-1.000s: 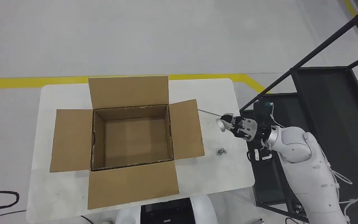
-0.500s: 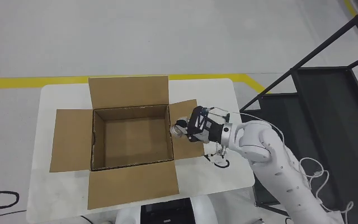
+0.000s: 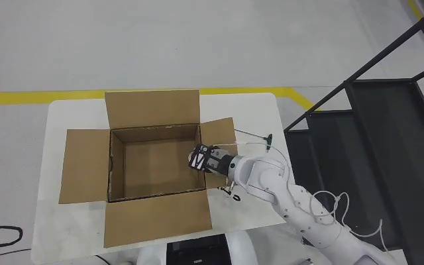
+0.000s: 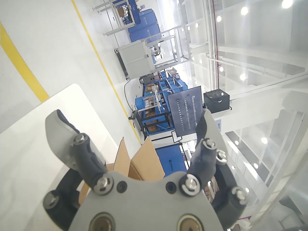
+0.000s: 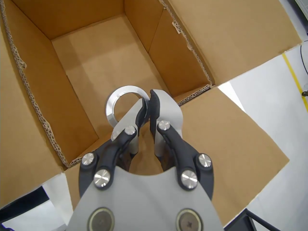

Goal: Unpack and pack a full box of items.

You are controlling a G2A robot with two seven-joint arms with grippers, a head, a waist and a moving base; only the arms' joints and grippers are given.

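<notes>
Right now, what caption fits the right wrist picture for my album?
The right gripper, shut on a silver ring, holds it over the open cardboard box.

The right arm (image 3: pixel 291 192) is glossy white and rounded, with a thin white cable (image 3: pixel 329 197) looping off its 3 o'clock side. Both the right gripper (image 5: pixel 147 104) and left gripper (image 4: pixel 131 117) have grey metal plates, black links, silver screws and curved, black-padded silver fingers (image 4: pixel 57 135).

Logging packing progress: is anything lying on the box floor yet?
No, the floor of the box is bare cardboard, and the ring is clamped in the right gripper.
</notes>
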